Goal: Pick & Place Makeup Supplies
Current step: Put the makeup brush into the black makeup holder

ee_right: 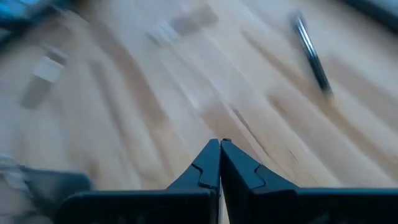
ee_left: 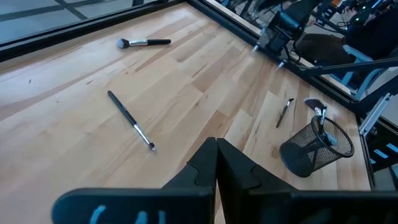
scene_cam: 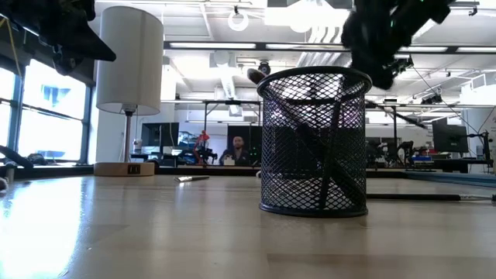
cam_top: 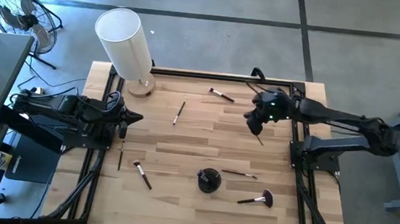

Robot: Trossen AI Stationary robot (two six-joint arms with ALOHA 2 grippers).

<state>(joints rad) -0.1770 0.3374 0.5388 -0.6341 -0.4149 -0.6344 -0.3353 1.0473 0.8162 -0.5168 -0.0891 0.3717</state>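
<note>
Several makeup brushes lie flat on the wooden table: one at the far side (cam_top: 221, 94), one mid-table (cam_top: 179, 113), two near the left front (cam_top: 141, 174), and a fluffy-headed one (cam_top: 256, 199) beside the black mesh cup (cam_top: 208, 179). The cup holds a few brushes, which lean on its rim (scene_cam: 325, 167). My right gripper (cam_top: 251, 122) hangs raised over the table's far right, shut, with a thin brush between its fingers (ee_right: 219, 144). The brush's thin brown end (cam_top: 259, 140) shows just beside it. My left gripper (ee_left: 216, 146) waits shut at the left edge.
A tall white cylinder on a wooden base (cam_top: 125, 41) stands at the far left corner. Black frame rails (cam_top: 303, 179) run along the table's sides. A fan (cam_top: 20, 13) and a desk stand off the table to the left. A person sits in the room behind (scene_cam: 236, 149).
</note>
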